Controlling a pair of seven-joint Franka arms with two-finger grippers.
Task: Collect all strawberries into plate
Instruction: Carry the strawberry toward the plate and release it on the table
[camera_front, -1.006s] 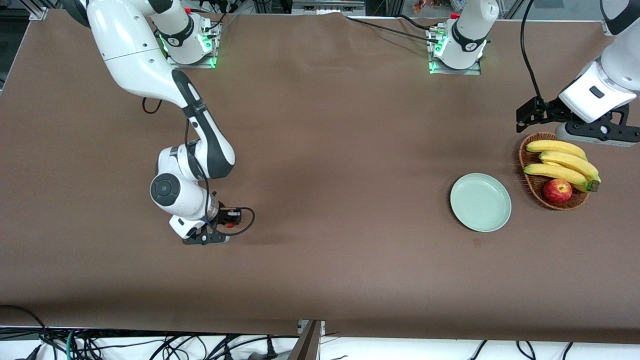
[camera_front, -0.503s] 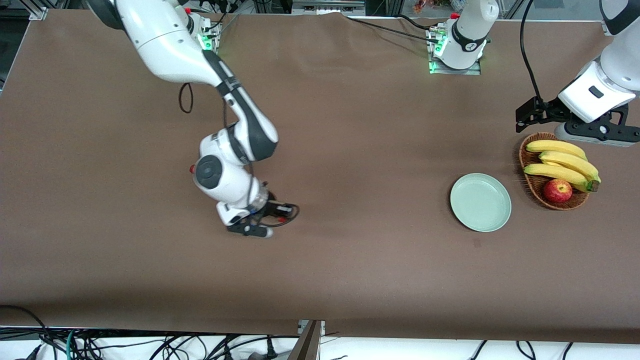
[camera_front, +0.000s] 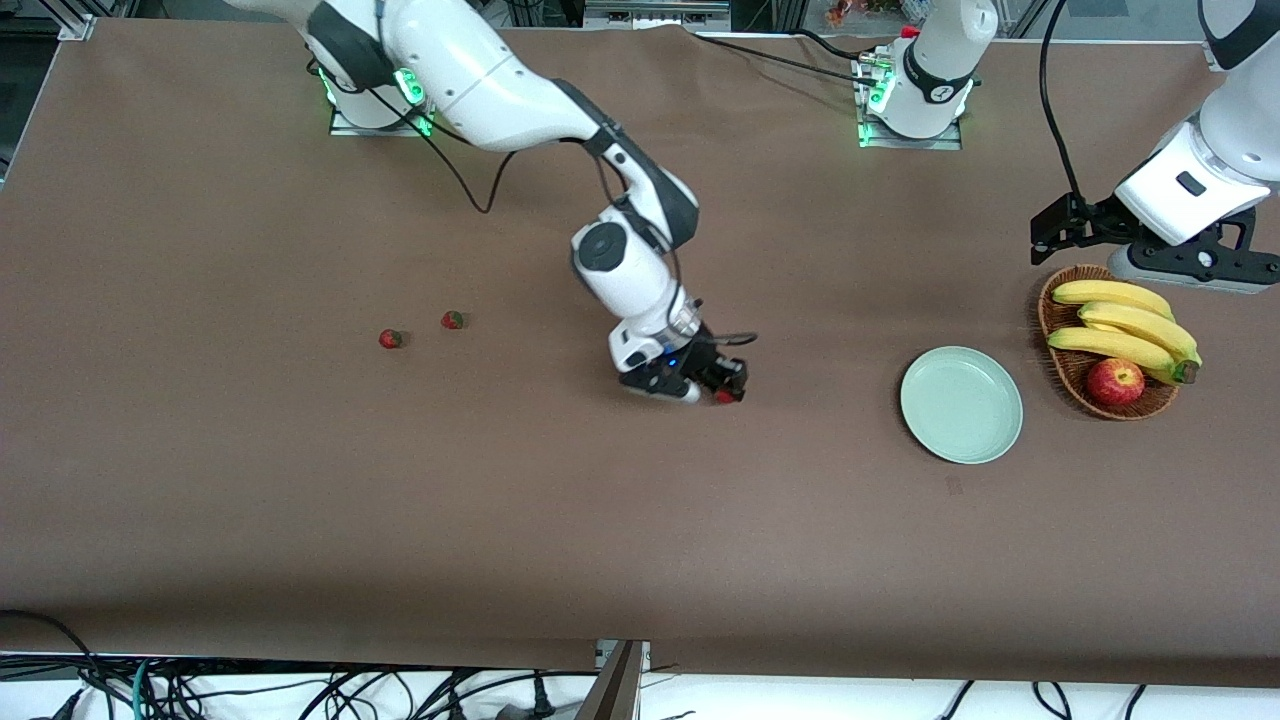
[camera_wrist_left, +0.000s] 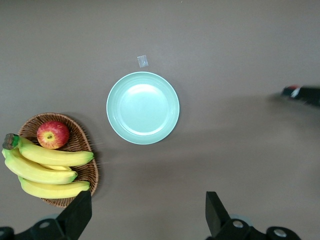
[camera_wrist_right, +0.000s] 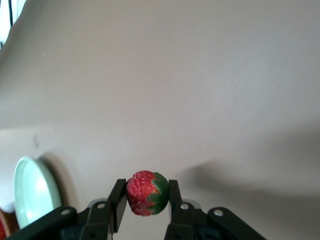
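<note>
The right tool (camera_front: 722, 392) is gripping one strawberry (camera_wrist_right: 146, 193) over the bare bench (camera_front: 640, 520). Two strawberries (camera_front: 390, 339) are lying toward the right arm's end. One plate (camera_front: 961, 404) is sitting empty. The left tool (camera_wrist_left: 145, 220) is waiting, spread wide.

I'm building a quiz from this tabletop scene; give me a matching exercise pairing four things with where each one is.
Things:
1. red strawberry with a green cap
2. round pale mint-green plate
3. red apple
4. left tool

Places:
A. in the brown woven wicker basket, beside the yellow bananas
B. clamped in the right tool, in the air over the brown table
C. open, above the table beside the basket
D. bare, on the table beside the basket

Pairs: 1-B, 2-D, 3-A, 4-C
</note>
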